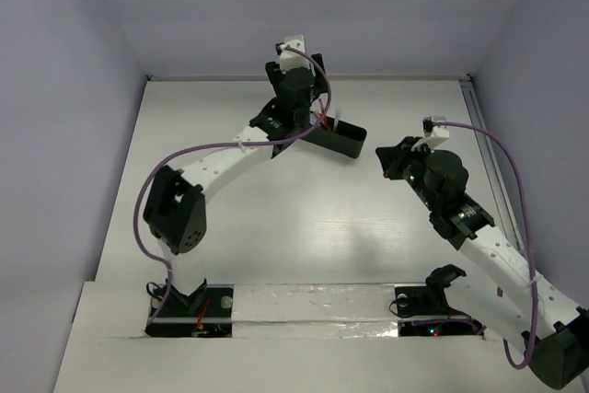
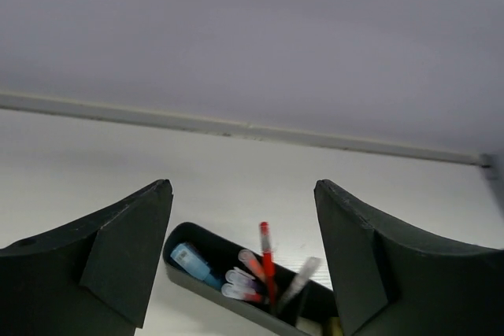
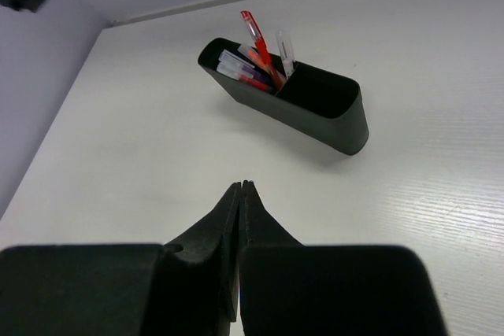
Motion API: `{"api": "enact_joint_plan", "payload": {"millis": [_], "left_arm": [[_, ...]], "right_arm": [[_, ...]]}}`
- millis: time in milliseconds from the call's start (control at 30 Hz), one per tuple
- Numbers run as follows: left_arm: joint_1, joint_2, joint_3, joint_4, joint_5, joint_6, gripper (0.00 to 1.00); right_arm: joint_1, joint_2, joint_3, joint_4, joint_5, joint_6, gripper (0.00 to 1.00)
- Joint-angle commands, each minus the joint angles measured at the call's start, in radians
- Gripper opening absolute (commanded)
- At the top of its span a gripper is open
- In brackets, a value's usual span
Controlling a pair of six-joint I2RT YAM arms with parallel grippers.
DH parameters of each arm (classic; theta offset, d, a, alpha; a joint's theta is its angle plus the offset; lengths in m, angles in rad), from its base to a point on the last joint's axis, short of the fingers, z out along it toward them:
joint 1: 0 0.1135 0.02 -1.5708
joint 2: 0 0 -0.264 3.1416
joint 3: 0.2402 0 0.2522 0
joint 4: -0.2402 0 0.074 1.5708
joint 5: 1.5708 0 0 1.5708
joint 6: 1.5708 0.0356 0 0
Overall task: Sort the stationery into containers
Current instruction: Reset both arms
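The black container [image 2: 206, 286] lies below my left gripper [image 2: 242, 186], which hangs over it with its jaws wide open and nothing between them. Inside lie a red pen [image 2: 265, 251], a blue capsule-shaped piece [image 2: 192, 261], clear-capped pink pens [image 2: 239, 282] and a blurred pale pen [image 2: 302, 275]. In the top view the container [image 1: 348, 140] sits at the far middle of the table. My right gripper [image 3: 242, 185] is shut and empty, hovering over bare table a short way from the container [image 3: 315, 108], whose pens [image 3: 253, 49] stick out at its far end.
The white table is walled by grey panels at the back and both sides. A rail [image 1: 488, 163] runs along the right edge. The left arm's purple cable [image 1: 184, 158] loops over the left half. A taped white strip [image 1: 313, 306] spans the near edge.
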Motion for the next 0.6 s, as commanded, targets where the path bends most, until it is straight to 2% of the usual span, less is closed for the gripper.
{"api": "enact_joint_plan", "payload": {"millis": [0,133,167,267,300,400,467,567], "left_arm": [[-0.027,-0.168,-0.049,0.041,0.045,-0.041,0.70],[-0.047,-0.394,-0.193,0.044,0.098,-0.108,0.73],[-0.047,-0.436,-0.271,0.047,0.116,-0.126,0.73],[-0.058,-0.614,-0.449,0.077,0.174,-0.178,0.76],[-0.058,-0.661,-0.487,0.079,0.181,-0.187,0.77],[-0.058,-0.841,-0.612,0.027,0.185,-0.218,0.79],[-0.058,-0.970,-0.671,-0.042,0.179,-0.222,0.79],[-0.058,-1.129,-0.724,-0.133,0.155,-0.235,0.79]], "right_arm": [[-0.001,-0.058,-0.003,0.048,0.033,-0.014,0.00],[-0.001,-0.148,0.026,0.018,0.062,-0.017,0.00],[-0.001,-0.171,0.034,0.009,0.076,-0.017,0.00],[-0.001,-0.260,0.061,-0.031,0.135,0.005,0.30],[-0.001,-0.282,0.063,-0.043,0.156,0.011,0.53],[-0.001,-0.365,0.061,-0.044,0.234,0.023,0.83],[-0.001,-0.406,0.052,-0.039,0.280,0.023,0.91],[-0.001,-0.415,0.015,-0.001,0.302,0.011,0.92]]}}
